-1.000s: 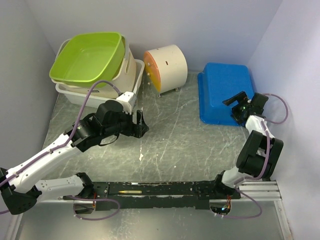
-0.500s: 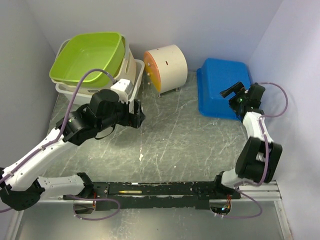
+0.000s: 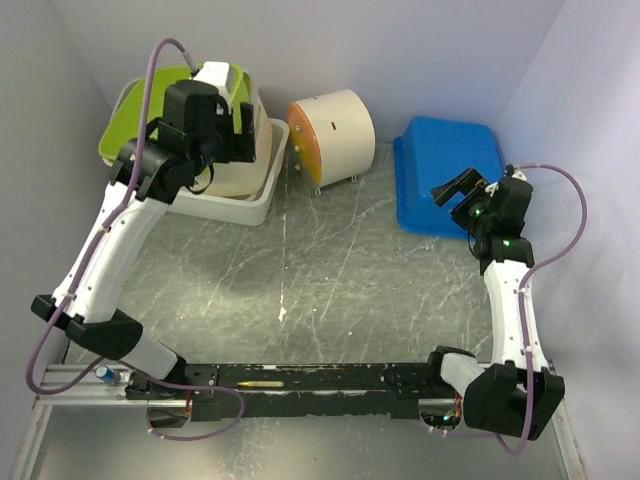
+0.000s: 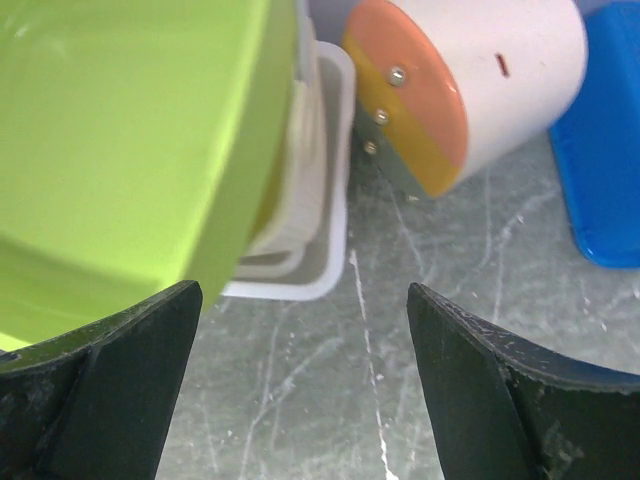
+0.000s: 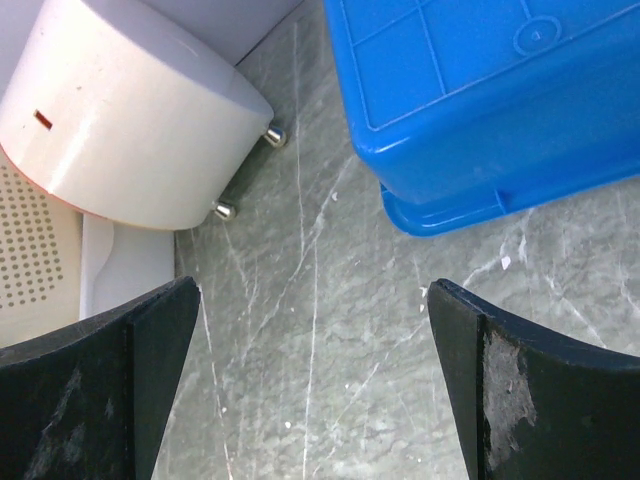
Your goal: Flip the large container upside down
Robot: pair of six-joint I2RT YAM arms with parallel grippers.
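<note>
Blue container (image 3: 445, 172); lime-green tub (image 4: 110, 130); white tray (image 3: 235, 208); cream drum (image 3: 340, 120), orange-yellow face; grey white-veined table (image 3: 340, 270).

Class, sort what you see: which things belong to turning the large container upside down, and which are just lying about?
Job in hand: green basin, left gripper.
Lying about: blue container, cream tub, white tray, white-and-orange drum.

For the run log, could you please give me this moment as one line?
left jaws: open, over green tub | right jaws: open, by blue bin | blue bin: upside down | held: nothing
</note>
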